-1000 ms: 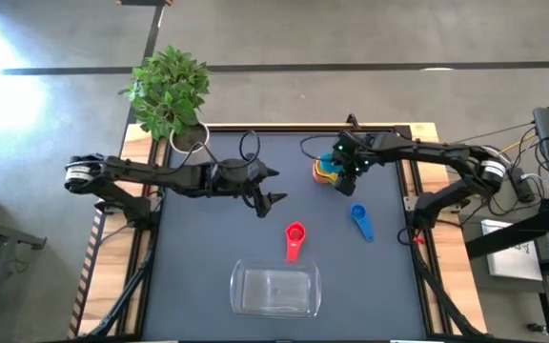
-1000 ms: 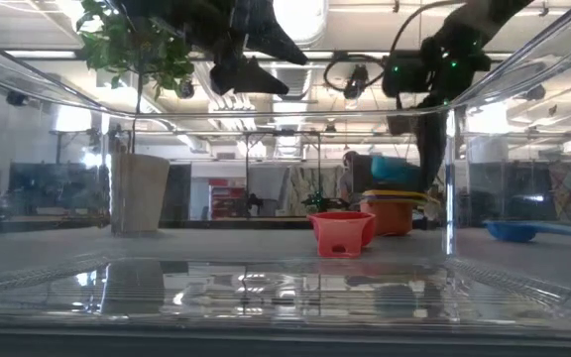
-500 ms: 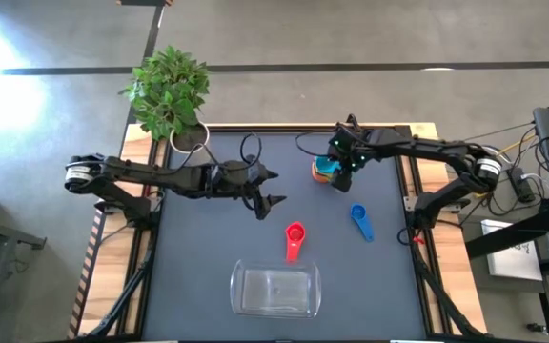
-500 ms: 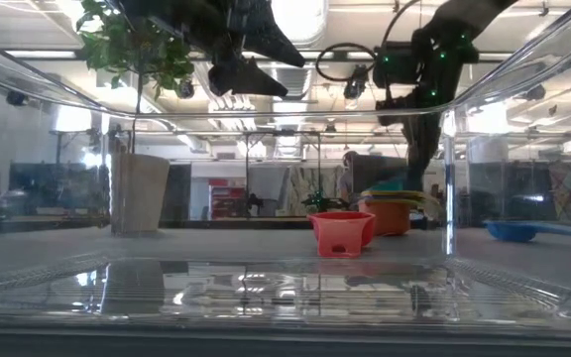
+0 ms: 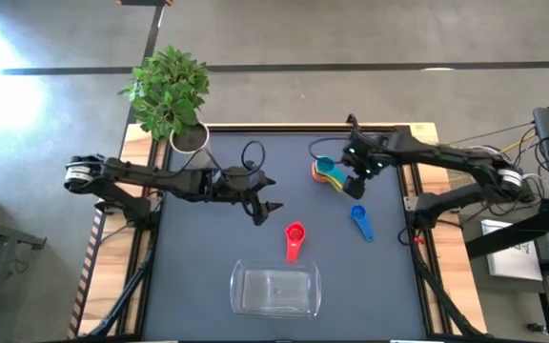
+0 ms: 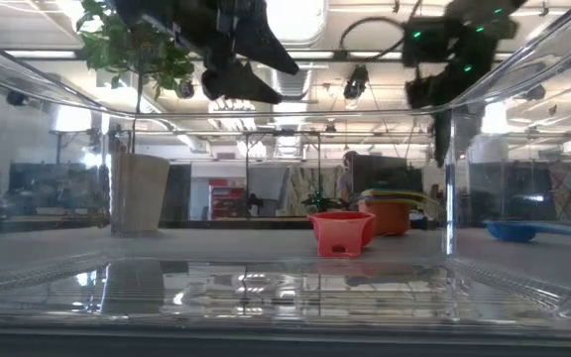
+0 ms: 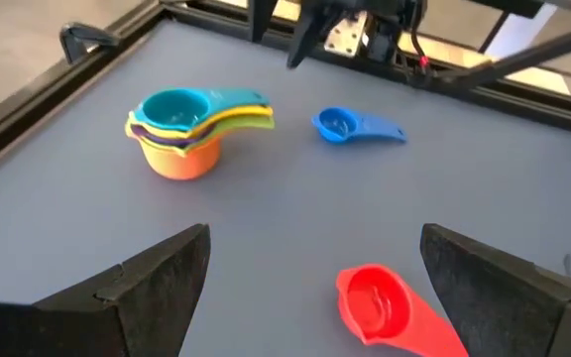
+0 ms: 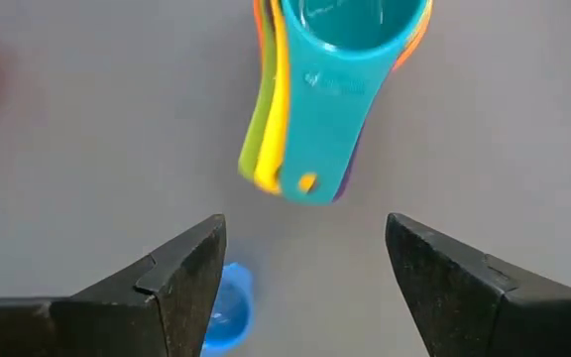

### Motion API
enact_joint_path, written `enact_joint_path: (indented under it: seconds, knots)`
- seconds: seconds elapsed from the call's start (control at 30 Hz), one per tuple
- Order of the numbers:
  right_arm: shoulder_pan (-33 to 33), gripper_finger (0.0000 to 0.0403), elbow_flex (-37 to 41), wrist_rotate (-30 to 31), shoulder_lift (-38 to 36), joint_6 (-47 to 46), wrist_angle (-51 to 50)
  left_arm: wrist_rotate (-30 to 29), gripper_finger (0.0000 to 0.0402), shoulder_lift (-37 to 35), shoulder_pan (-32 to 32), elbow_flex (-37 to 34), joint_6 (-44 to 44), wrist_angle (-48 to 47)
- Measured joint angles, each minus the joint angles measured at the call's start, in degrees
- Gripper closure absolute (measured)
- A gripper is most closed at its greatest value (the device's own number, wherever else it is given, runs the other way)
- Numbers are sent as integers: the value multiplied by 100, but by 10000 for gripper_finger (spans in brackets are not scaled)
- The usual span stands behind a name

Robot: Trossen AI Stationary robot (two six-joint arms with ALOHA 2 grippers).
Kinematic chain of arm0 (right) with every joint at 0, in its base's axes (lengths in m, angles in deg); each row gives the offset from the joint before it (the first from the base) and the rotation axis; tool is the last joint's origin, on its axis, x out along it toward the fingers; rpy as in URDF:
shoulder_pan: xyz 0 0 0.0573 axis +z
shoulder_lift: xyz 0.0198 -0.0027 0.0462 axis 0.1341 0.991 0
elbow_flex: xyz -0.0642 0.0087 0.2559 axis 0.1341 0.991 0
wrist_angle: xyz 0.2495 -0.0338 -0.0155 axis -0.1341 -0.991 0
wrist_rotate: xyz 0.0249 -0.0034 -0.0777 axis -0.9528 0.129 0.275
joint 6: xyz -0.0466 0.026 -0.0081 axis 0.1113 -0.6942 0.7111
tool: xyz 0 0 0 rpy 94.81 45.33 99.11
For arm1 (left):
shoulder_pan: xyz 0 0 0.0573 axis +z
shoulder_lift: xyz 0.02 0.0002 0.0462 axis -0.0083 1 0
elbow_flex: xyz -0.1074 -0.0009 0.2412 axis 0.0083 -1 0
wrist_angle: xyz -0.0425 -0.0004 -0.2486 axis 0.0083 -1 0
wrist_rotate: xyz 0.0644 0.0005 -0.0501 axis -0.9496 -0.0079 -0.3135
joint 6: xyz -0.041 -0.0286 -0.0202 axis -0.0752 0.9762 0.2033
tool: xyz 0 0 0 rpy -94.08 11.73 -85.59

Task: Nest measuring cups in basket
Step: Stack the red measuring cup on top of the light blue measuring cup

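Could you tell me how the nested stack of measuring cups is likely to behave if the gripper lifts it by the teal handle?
The stack looks like thin rigid plastic, so probably light and stiff. The cups sit loosely nested with handles fanned, so lifting only the teal cup may leave the lower ones behind. Its smooth handle might slip between the fingers.

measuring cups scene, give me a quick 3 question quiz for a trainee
1. True or false: the red cup already lies inside the clear tub.
2. Which cup sits on top of the nested stack? A) purple B) teal C) red
3. Fill in: the blue cup lies alone on the table, between the stack and the ____ edge of the table.

Key:
1. False. It lies on the table just beyond the tub, which holds no cups.
2. B. The right gripper hangs open just above and beside that stack.
3. Right. The left gripper hovers open over the middle of the table.
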Motion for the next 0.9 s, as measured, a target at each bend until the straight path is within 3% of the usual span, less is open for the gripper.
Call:
enact_joint_path:
  seconds: [0.3,0.57,0.77,0.9]
  knots:
    - [840,140,1032,14,-1266,-1339,190,-6,55,0,-104,-420,446,36]
    - [1433,140,1130,258,-1561,-1547,814,2,59,478,-110,-538,879,447]
    - [1477,140,948,462,-1573,-1374,895,182,84,1488,-109,149,820,274]
    - [1477,143,900,462,-1631,-1287,910,201,99,2136,-75,902,748,-481]
